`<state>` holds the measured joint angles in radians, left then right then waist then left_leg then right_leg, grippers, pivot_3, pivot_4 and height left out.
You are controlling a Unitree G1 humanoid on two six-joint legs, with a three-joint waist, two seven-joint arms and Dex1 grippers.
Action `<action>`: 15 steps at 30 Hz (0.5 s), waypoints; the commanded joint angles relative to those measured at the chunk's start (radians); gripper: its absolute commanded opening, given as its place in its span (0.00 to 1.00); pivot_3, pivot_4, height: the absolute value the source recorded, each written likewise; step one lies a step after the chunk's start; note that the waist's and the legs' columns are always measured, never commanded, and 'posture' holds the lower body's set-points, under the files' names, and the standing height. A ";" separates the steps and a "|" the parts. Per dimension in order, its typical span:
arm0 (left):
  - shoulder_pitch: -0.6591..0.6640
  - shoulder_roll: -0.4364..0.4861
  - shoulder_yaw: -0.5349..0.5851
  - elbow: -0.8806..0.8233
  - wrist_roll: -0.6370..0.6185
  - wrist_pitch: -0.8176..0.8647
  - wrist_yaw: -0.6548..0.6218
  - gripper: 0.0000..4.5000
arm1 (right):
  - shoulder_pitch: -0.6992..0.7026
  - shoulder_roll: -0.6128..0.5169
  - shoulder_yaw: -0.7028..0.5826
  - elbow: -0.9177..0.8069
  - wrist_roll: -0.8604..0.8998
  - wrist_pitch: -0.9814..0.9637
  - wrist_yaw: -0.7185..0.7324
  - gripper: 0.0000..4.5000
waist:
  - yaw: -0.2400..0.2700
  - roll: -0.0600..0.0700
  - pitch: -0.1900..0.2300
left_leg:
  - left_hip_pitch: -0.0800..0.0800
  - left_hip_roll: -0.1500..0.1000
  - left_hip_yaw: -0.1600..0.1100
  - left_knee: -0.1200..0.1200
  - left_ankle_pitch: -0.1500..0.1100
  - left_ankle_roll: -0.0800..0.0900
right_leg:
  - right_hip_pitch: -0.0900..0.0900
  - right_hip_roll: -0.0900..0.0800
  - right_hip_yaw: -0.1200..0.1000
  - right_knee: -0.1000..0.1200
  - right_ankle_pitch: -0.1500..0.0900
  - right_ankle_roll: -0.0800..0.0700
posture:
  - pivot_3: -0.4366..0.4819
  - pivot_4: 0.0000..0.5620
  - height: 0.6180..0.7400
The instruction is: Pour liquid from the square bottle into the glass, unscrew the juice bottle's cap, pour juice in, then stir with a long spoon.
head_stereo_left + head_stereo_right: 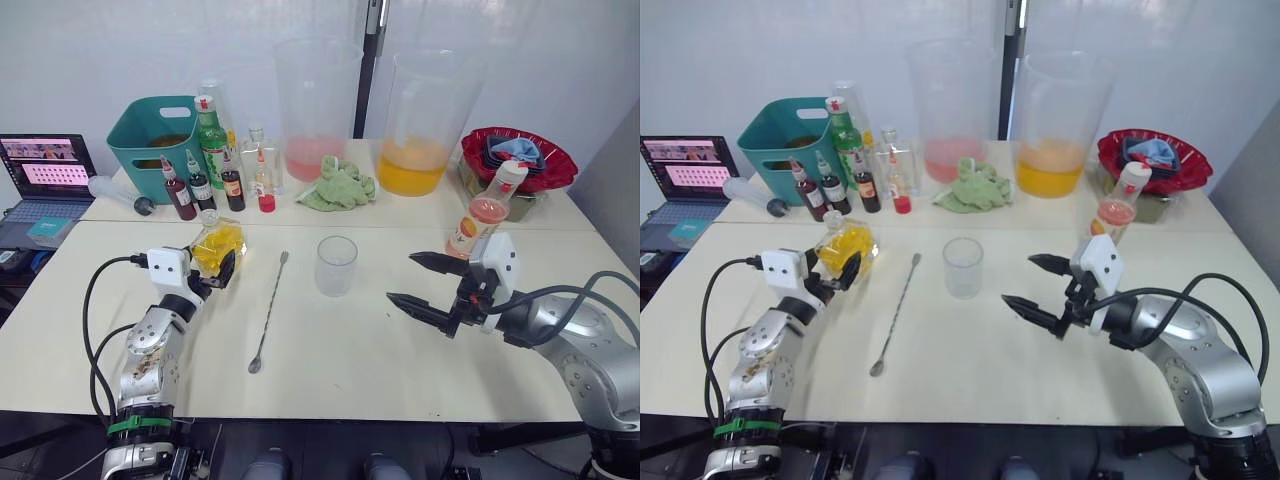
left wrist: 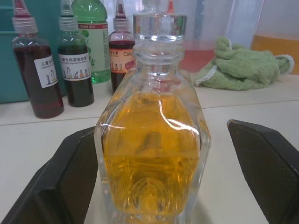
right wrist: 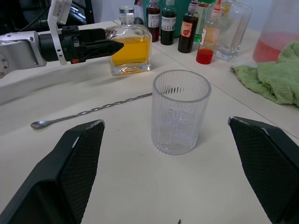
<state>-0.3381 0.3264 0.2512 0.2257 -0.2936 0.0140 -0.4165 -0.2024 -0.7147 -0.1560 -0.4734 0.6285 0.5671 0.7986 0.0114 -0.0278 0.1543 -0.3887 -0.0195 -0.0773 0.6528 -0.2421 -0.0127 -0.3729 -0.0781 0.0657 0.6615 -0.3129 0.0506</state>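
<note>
Here we have our left gripper (image 1: 214,268) spread wide around the square bottle (image 1: 217,243), which stands upright on the table (image 1: 340,350), one finger against its side. Our right gripper (image 1: 425,284) gapes wide and empty, aimed at the glass (image 1: 336,265); the spoon (image 1: 270,310) lies between bottle and glass, and the juice bottle (image 1: 483,212) stands behind that gripper.

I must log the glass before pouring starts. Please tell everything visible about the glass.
The glass is a small clear tumbler, straight-sided, with fine vertical ribs and a thick base. It looks empty. It stands upright on the pale table, near the middle, touching nothing else. The long spoon lies to its left, and the right gripper, open, points at it from the right without contact.
</note>
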 commanded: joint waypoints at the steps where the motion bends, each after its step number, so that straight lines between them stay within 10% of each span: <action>1: -0.053 0.020 -0.009 0.018 0.004 -0.012 -0.023 0.99 | 0.008 -0.004 -0.020 -0.039 0.003 -0.012 -0.010 1.00 | 0.000 0.000 0.000 | 0.000 0.000 0.000 0.000 0.000 0.000 | 0.000 0.000 0.000 0.000 0.000 0.000 | 0.48 0.27 1.00; 10: -0.153 0.048 -0.047 0.157 0.039 -0.026 -0.065 0.99 | 0.023 0.000 -0.023 -0.058 0.004 -0.012 -0.035 1.00 | -0.002 0.000 0.000 | 0.000 -0.001 -0.001 0.001 0.000 0.000 | 0.000 0.000 -0.001 0.001 0.000 0.000 | 0.48 0.27 1.00; 15: -0.165 0.048 -0.046 0.173 0.045 -0.039 -0.068 0.67 | 0.021 0.002 -0.020 -0.063 0.008 -0.013 -0.045 1.00 | 0.001 -0.001 0.000 | -0.001 -0.001 -0.001 0.003 0.000 0.000 | 0.000 0.000 -0.001 0.001 0.000 0.000 | 0.48 0.27 1.00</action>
<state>-0.4788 0.3682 0.2127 0.4106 -0.2520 -0.0026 -0.4730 -0.1781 -0.7147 -0.1569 -0.5024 0.6288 0.5672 0.7590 0.0123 -0.0283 0.1546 -0.3899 -0.0201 -0.0786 0.6556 -0.2423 -0.0123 -0.3731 -0.0785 0.0645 0.6629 -0.3128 0.0508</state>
